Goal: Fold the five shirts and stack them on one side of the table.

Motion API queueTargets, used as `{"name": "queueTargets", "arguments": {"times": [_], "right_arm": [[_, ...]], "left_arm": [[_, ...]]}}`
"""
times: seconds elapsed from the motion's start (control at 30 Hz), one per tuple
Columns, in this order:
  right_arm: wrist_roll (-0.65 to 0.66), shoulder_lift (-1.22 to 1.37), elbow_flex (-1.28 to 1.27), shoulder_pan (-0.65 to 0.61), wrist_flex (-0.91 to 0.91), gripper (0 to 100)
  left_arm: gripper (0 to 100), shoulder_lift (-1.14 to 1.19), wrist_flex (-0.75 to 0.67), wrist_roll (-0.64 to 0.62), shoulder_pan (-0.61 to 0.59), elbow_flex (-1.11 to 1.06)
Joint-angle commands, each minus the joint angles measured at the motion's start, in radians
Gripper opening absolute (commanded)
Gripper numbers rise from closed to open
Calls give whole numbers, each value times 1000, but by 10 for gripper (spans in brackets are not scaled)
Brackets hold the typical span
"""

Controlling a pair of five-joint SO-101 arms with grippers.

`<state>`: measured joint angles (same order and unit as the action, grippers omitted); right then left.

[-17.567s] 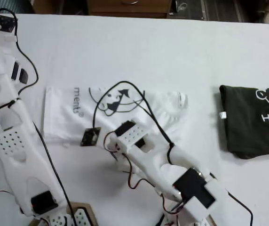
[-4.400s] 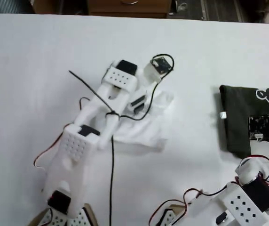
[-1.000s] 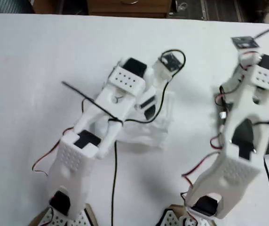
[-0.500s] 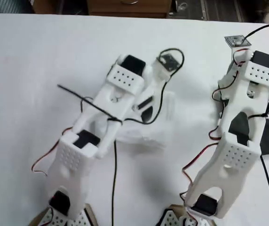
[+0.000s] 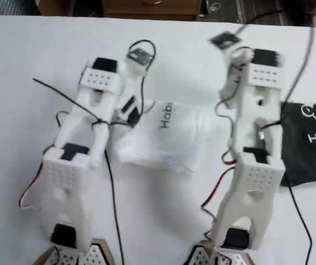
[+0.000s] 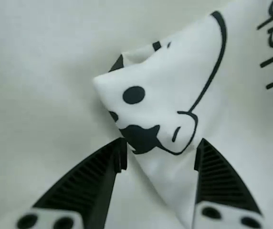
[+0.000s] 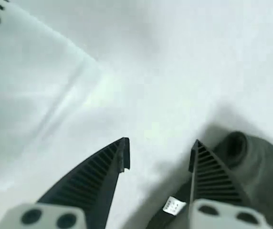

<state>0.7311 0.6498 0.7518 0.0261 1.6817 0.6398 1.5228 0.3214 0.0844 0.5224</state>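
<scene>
Left end effector (image 6: 161,148) gapes wide, straddling a raised corner of the white shirt (image 6: 165,95) — right end effector (image 7: 160,145), equally open and empty, hangs over counter (image 7: 174,71) beside the dark shirt (image 7: 251,157).

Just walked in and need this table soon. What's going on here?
Two robot arms are working on shirts. The left gripper is open around a corner of the folded white shirt mid-table. The right gripper is open above the table, between that shirt and a dark shirt.

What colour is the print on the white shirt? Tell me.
Black print on the white shirt; left wrist view shows it best.
</scene>
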Motion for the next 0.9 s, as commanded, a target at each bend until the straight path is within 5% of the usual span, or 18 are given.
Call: {"name": "queueTargets", "arguments": {"times": [0.0,0.5,0.87], "right_arm": [[58,-7,35,-82,4,209],[198,-12,-123,-176,2,209],[216,-5,-117,-182,-61,208]], "left_arm": [[253,0,-23,-8,-11,24],[253,106,-176,-48,-97,81],[253,106,14,-49,-54,303]]}}
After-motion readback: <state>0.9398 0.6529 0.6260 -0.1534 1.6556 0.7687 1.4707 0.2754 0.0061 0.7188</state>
